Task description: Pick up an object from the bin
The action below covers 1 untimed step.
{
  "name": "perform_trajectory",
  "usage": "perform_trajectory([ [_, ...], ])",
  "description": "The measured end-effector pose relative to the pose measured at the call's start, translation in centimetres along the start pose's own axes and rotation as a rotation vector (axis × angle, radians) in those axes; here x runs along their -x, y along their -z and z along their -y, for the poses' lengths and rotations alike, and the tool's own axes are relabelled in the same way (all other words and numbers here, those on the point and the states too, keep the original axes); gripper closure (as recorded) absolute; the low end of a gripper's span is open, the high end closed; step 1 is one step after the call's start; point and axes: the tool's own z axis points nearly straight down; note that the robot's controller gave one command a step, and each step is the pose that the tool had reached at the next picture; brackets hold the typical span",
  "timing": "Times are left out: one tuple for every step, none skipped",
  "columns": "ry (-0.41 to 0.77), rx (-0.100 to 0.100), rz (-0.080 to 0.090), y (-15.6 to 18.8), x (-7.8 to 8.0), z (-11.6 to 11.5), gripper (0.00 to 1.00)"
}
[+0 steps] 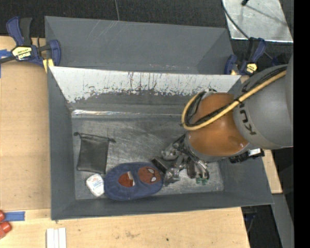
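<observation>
On the left of the bin's [62, 154] floor lies a flat black pouch [93, 154], with a small white packet [95, 184] just below it. Beside the packet, at lower centre, is a round blue soft pad [125, 190] with two red-brown patches. The claw [174, 170] is low at the pad's right edge, under the arm's orange cover [214, 130] at centre right; whether it is clenched or released I cannot tell.
</observation>
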Motion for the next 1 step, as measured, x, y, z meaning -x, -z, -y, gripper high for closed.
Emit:
perform_trajectory([
  [0.038,-0.004,-0.017,15.7,5.59,3.63,1.0],
])
